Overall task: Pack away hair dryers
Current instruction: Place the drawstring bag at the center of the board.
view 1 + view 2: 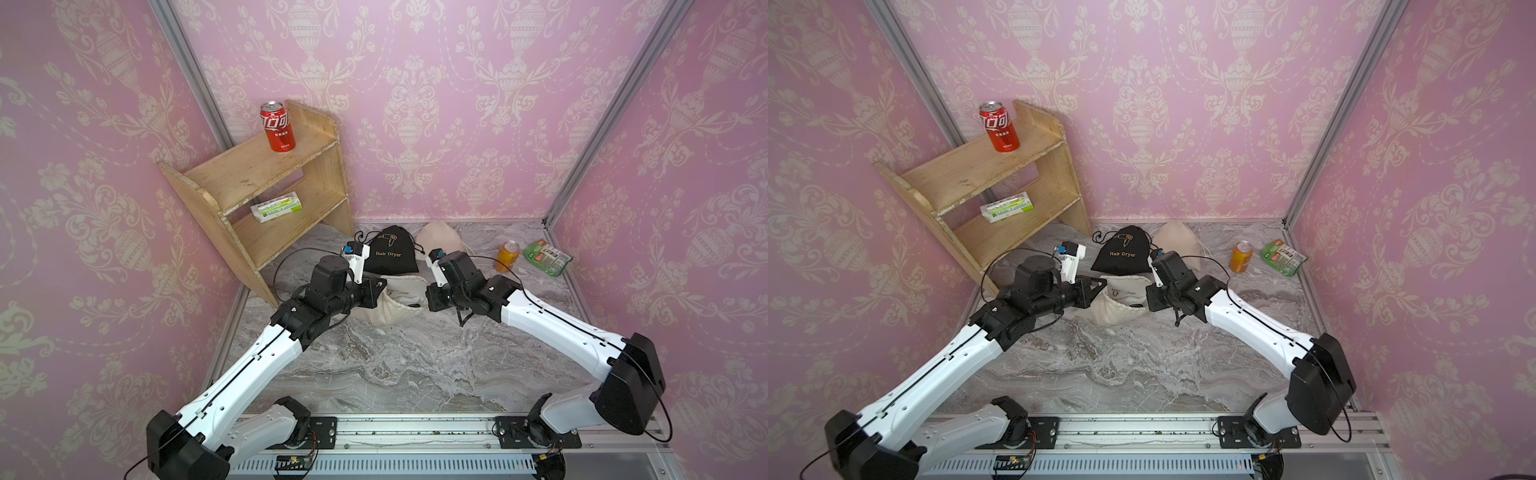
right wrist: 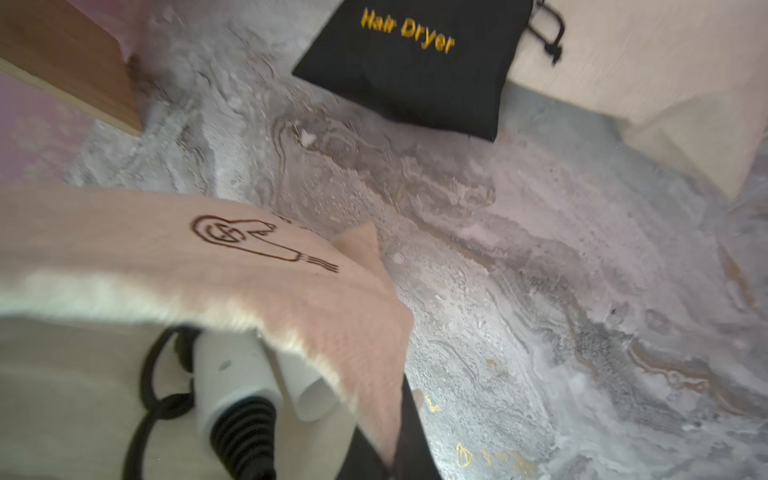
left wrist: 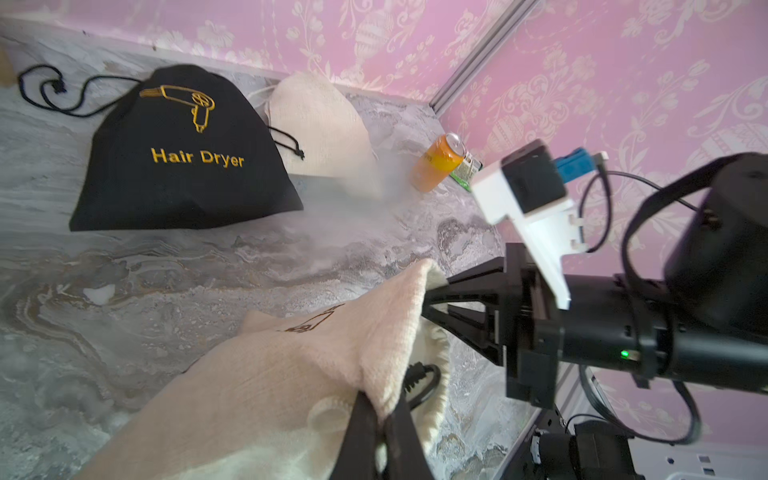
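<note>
A beige drawstring pouch lies mid-table with its mouth held wide between my two grippers. Inside it the right wrist view shows a white hair dryer with its black cord. The left gripper is shut on one side of the pouch rim. The right gripper is shut on the opposite side of the rim, and the left wrist view shows its fingers pinching the cloth. No other hair dryer is in view.
A black pouch printed "Hair Dryer" and a second beige pouch lie just behind. A wooden shelf at back left carries a red can and a green-white packet. An orange can and a green packet sit at back right.
</note>
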You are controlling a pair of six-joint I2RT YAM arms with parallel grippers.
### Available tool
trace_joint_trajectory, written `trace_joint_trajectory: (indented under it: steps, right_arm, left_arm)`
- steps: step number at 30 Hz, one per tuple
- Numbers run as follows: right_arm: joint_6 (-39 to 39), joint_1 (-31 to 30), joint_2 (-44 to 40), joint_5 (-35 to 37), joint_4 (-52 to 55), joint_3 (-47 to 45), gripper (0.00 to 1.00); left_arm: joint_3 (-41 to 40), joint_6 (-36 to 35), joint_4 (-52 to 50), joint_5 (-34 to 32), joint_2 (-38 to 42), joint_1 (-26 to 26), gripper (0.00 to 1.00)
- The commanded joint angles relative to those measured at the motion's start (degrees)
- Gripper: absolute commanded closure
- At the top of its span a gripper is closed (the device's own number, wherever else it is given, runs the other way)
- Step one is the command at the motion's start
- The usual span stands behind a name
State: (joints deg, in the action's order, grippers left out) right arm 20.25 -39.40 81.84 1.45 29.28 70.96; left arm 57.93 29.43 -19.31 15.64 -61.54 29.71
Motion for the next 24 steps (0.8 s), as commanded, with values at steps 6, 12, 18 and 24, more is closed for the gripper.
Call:
trace_joint_trajectory:
  steps: [6,12,18,24]
  right_arm:
    - [-4.9,5.4,-2.9,4.5,6.5,9.6,1.00]
    - [-7.0,12.6,-0.4,2.5,4.5,12.8,1.00]
    - [-9.6,16.4,3.1,-0.7,0.1,12.9,1.00]
    - [-10.6,16.2,-1.9,-4.0,-11.8,-0.7,1.00]
  left_arm:
    - [9.6,-2.6,-6.2,-3.9,-7.3,-5.3,1.00]
    - [14.6,-2.3,-2.7,0.6,-15.5,-6.5,1.00]
    - [17.1,-2.7,0.2,3.3,-21.0,-6.6,1.00]
    - [10.5,-2.9,7.3,8.3,-20.9,-6.6,1.00]
